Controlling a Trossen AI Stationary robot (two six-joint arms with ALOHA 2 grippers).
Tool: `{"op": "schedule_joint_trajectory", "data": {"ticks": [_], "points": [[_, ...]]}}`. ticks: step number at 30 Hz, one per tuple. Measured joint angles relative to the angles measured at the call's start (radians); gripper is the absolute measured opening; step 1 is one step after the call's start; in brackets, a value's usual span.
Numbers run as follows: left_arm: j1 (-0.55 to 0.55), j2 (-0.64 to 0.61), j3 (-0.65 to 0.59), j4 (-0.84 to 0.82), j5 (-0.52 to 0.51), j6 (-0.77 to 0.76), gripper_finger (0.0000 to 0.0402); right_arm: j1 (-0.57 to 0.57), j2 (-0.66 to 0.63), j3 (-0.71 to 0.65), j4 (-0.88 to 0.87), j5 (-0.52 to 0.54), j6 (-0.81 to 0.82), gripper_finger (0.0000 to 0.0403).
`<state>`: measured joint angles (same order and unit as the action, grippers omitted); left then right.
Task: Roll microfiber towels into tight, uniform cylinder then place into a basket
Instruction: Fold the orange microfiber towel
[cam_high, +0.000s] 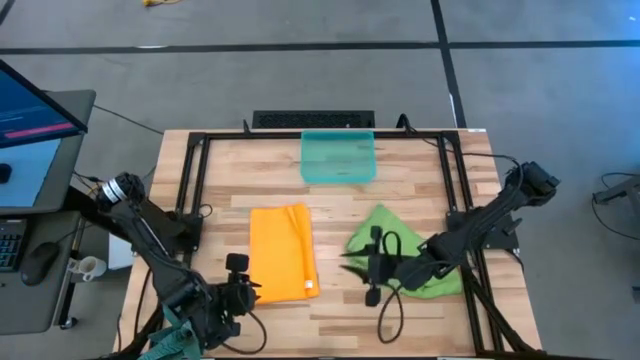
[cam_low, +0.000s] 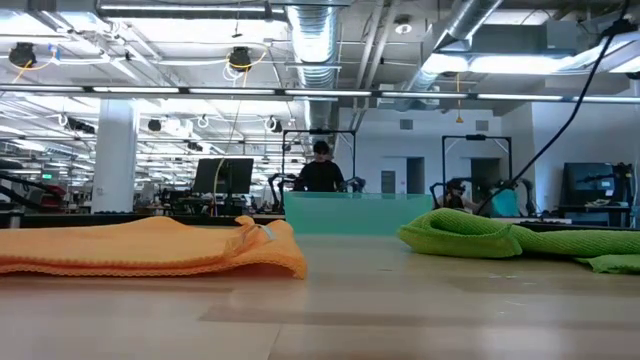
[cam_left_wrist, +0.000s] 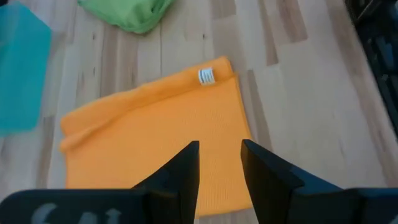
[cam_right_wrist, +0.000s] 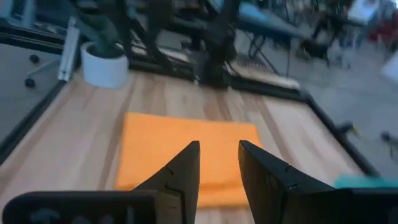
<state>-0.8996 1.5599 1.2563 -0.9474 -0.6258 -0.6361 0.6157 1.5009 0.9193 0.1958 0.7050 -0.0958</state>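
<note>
A light wooden butcher-block table edged by a black metal frame; on it a folded orange towel left of centre, a crumpled green towel to its right, a translucent teal basket at the far edge.

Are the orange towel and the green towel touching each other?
Apart. The high view shows a strip of bare wooden table between the orange towel and the green towel; the low view shows the same gap.
</note>
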Motion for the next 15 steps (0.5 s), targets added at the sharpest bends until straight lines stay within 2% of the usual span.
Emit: {"op": "schedule_joint_trajectory", "data": {"ticks": [5, 9, 15], "points": [[-0.010, 0.032, 0.033, -0.031, 0.008, 0.000, 0.0112, 0.003, 0.083, 0.052, 0.039, 0.002, -0.116, 0.0132], [-0.009, 0.053, 0.078, -0.087, -0.004, 0.000, 0.0112, -0.004, 0.148, 0.095, 0.036, 0.004, -0.122, 0.0132], [-0.006, 0.080, 0.077, -0.178, -0.015, -0.050, 0.0112, -0.017, 0.232, 0.139, 0.035, -0.001, -0.122, 0.0132]]}}
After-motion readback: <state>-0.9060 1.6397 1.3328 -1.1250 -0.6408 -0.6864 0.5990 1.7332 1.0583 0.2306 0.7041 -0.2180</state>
